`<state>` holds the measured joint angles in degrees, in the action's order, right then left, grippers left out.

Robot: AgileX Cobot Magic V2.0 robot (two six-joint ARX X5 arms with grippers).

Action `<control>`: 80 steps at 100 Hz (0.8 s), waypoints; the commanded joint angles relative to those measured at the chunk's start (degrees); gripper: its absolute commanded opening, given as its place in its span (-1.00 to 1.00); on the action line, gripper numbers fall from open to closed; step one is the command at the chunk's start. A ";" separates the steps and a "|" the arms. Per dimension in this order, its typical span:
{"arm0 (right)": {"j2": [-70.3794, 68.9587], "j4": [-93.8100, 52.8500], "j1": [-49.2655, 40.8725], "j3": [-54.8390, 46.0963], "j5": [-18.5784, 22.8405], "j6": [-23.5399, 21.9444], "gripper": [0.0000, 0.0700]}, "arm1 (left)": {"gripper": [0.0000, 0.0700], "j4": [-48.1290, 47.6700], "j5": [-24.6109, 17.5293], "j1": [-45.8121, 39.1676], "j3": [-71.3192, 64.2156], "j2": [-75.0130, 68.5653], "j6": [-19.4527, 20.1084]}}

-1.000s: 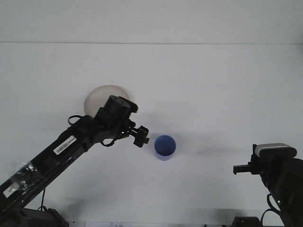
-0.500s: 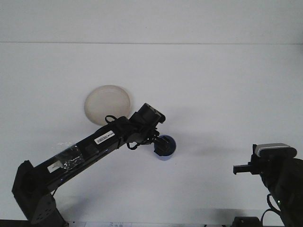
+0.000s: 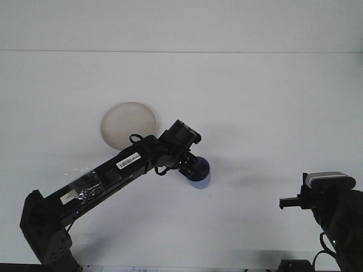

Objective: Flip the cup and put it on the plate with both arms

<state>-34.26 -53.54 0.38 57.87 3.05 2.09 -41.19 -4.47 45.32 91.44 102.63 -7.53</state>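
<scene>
Front view: blue cup (image 3: pixel 201 173) on the white table (image 3: pixel 255 102), down and to the right of the cream plate (image 3: pixel 129 124), clear of its rim. Left gripper (image 3: pixel 191 166) stretched in from the lower left, right over the cup's near-left side, hiding much of the mouth. Jaws buried in the dark wrist against the cup; clenched or released, cannot tell. Plate bare, lying just up-left of the left wrist. Right gripper (image 3: pixel 285 202) far off to the right of the cup, low at the frame's edge, pointing left; small black fingers bunched together, gap unreadable, so cannot tell there either.
</scene>
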 commanded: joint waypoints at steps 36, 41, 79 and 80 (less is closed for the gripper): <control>-0.33 0.33 -0.09 0.24 0.11 -0.59 -1.00 | -0.97 -12.02 9.20 -16.31 20.76 1.01 5.62; -0.33 0.33 -0.09 0.24 0.11 -0.59 -1.00 | -0.97 -11.76 9.20 -18.99 20.70 1.16 5.60; -0.33 0.31 -0.09 0.24 0.11 -0.59 -1.00 | -0.97 -11.96 9.20 -30.47 20.70 9.09 5.53; -0.33 0.31 -0.09 0.24 0.11 -0.59 -1.00 | -0.97 -11.91 9.20 -30.62 20.70 9.31 5.53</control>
<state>-34.26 -53.56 0.38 57.84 3.05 2.09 -53.23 4.60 15.16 111.18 109.91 -2.44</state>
